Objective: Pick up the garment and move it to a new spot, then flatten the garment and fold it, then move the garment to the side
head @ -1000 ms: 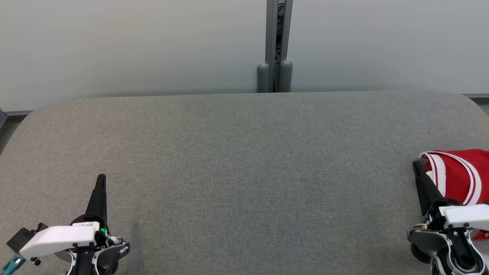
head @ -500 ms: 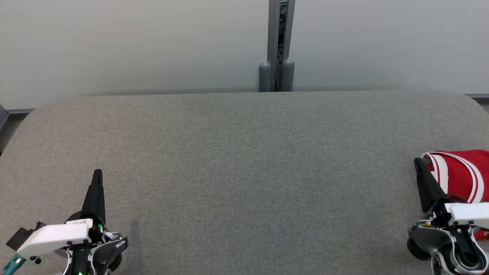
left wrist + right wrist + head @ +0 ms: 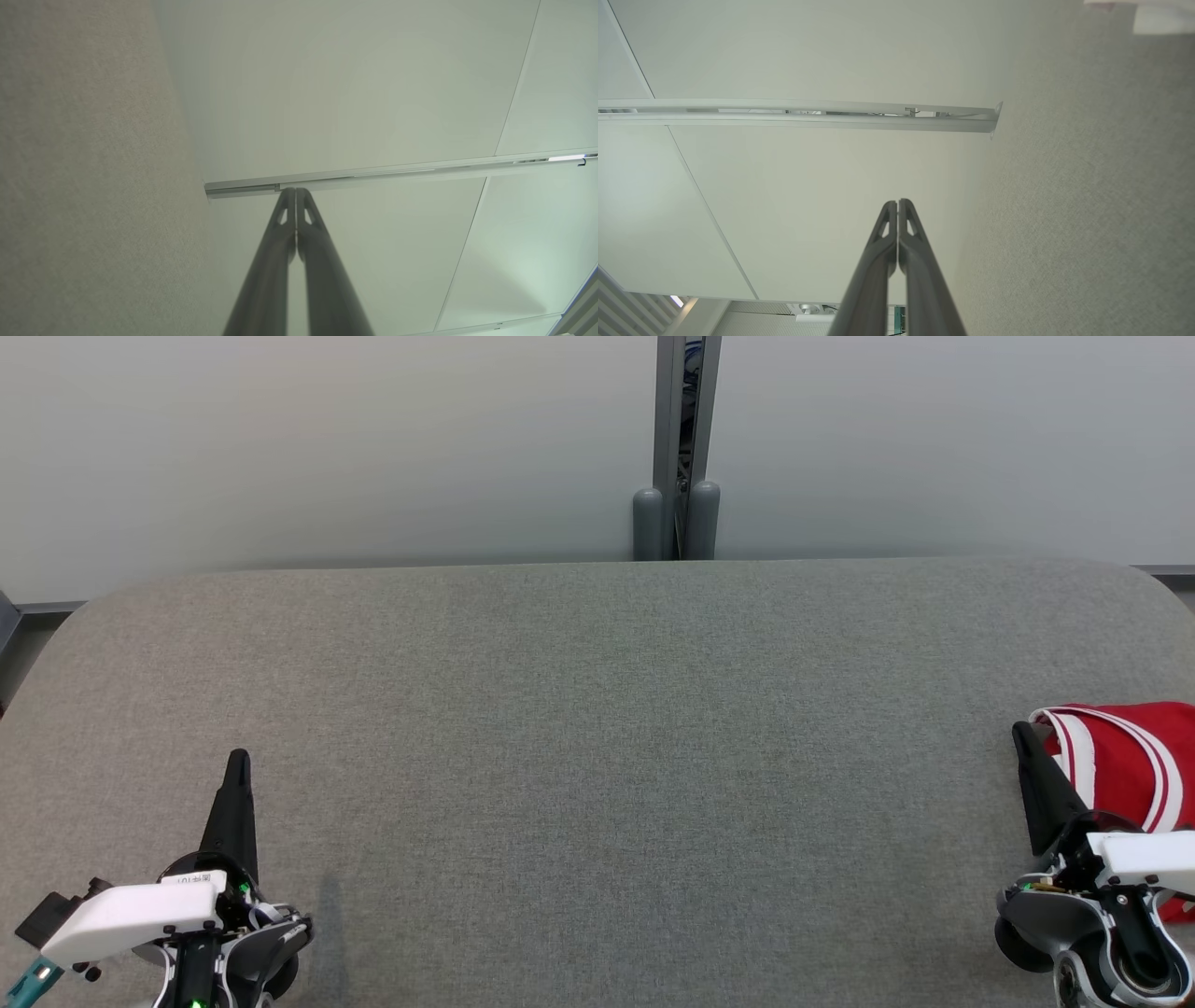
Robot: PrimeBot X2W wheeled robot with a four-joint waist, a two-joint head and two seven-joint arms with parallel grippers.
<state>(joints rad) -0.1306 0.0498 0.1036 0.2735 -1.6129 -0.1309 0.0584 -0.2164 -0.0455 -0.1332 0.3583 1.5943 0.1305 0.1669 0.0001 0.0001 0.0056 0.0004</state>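
Red garment (image 3: 1130,756): white-striped and bunched just beside the right hand's fingers, on their outer side. It runs off the head view's edge, and I cannot tell whether cloth and fingers touch.
Right hand (image 3: 1020,733): clenched on nothing, fingers pressed together.
Left hand (image 3: 239,758): also clenched and empty, well apart from the garment.
Grey table (image 3: 597,709): fabric-covered, bare between the hands.
Risk, grasp: with the fingers together, a reach would likely shove the cloth away rather than pinch it, so they need to part first.
Risk, edge: the garment seems near the table's end beyond the right hand, and a sideways nudge could push it over.
Risk, layers: a pinch at the striped hem may lift one layer and drag the rest.
Head view gives: the garment, both hands and their spacing.
Wrist views give: fingertips shut tight with nothing between them, and wall panels (image 3: 831,186) and a rail (image 3: 798,116) ahead. A pale patch (image 3: 1157,18) is too unclear to name.
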